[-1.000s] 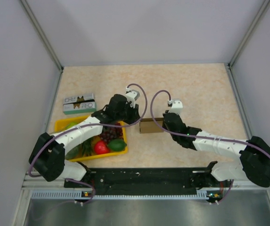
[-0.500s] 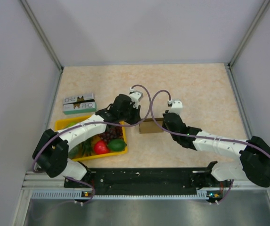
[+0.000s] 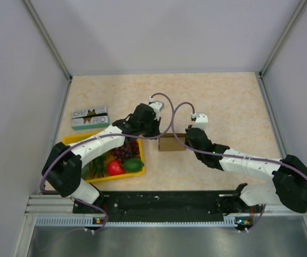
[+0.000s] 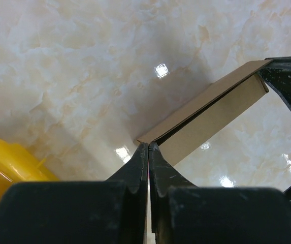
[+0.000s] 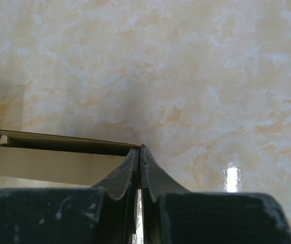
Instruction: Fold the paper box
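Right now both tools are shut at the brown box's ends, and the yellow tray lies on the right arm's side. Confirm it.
Wrong side: the top view shows the yellow tray on the left arm's side. The left tool and right tool are shut at the ends of the brown box.

Paper box: plain brown kraft. Table: cream-peach marbling, pale veins. Tray, near left: yellow; inside it red fruit, green lime, dark purple grapes. Carton, far left: green-white print. Left arm, right arm: white shells, black joints. Cables: purple.
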You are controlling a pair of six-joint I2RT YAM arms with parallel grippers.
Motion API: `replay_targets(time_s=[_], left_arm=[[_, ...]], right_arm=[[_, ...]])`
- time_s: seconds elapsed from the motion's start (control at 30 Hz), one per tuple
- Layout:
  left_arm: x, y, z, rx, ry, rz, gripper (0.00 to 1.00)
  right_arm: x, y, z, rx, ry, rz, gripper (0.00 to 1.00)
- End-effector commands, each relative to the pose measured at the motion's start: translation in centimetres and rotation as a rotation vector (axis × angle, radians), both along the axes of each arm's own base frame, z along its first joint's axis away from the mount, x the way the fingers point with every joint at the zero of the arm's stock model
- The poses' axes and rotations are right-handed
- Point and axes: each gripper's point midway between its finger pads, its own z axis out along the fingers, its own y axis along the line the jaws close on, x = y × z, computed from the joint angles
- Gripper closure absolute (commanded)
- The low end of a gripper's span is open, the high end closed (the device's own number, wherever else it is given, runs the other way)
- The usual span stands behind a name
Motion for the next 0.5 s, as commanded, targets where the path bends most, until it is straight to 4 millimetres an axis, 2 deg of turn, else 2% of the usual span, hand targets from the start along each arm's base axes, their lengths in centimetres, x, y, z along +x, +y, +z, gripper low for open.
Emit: replay_targets(time_s=[0.0, 0.27, 0.47], left_arm=[[0.3, -1.6, 1.0, -0.053, 0.057, 0.055, 1.0], [-0.3, -2.0, -0.1, -0.048, 0.145, 0.161, 1.0], [-0.3, -2.9, 0.6, -0.068, 0.166, 0.193, 1.0]], right_arm=[[-0.3, 0.6, -0.2, 0.013, 0.038, 0.03, 1.0], [-0.7, 0.5, -0.3, -0.001, 0.031, -0.006, 1.0], [-1.1, 0.7, -0.5, -0.007, 0.025, -0.011, 1.0]])
